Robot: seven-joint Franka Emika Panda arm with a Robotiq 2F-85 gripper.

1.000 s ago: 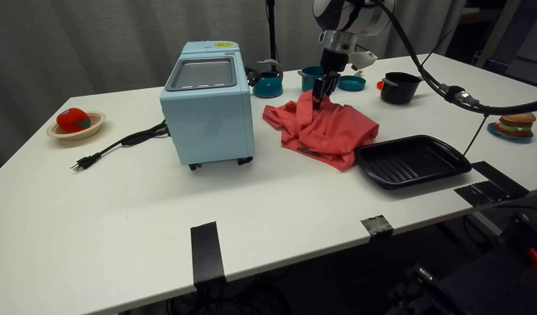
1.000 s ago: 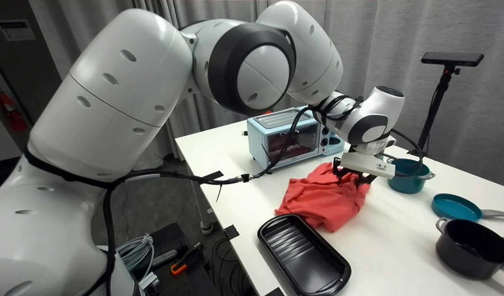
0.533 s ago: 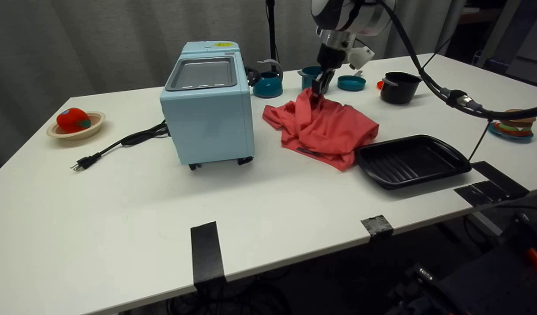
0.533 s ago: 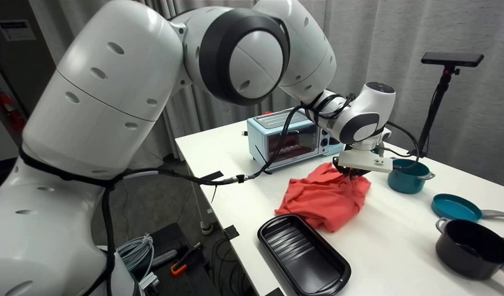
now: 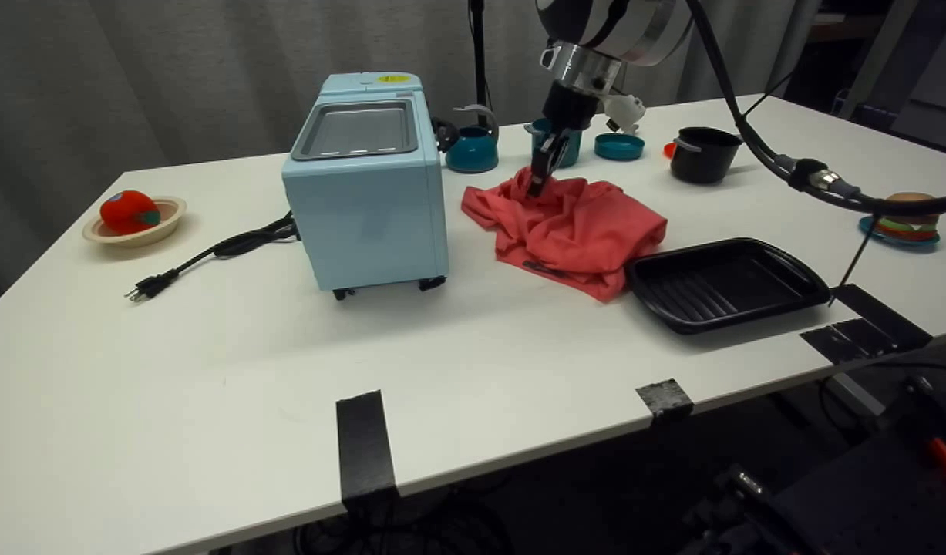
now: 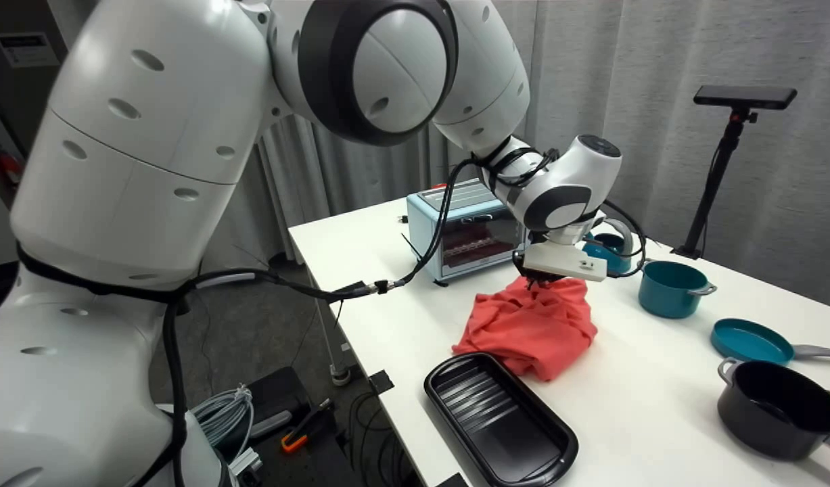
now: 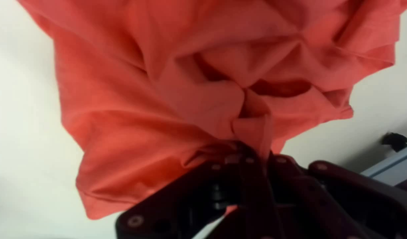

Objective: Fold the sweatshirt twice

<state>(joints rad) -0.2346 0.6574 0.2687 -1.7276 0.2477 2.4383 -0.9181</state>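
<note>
Wrist view: see gripper (image 7: 265,158) at lower centre, pinched together on a sliver of sweatshirt (image 7: 190,103), crumpled from there to the top edge. Could lose it through so slim a bite, or, with layers bunched, drag everything.

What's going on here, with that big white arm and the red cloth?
A robot arm is handling a coral-red sweatshirt, which it is meant to fold twice. Its tool is pinching a bit of the sweatshirt. The garment lies rumpled on the white table, between the light-blue toaster oven and a black pan; no neat fold shows yet.
</note>
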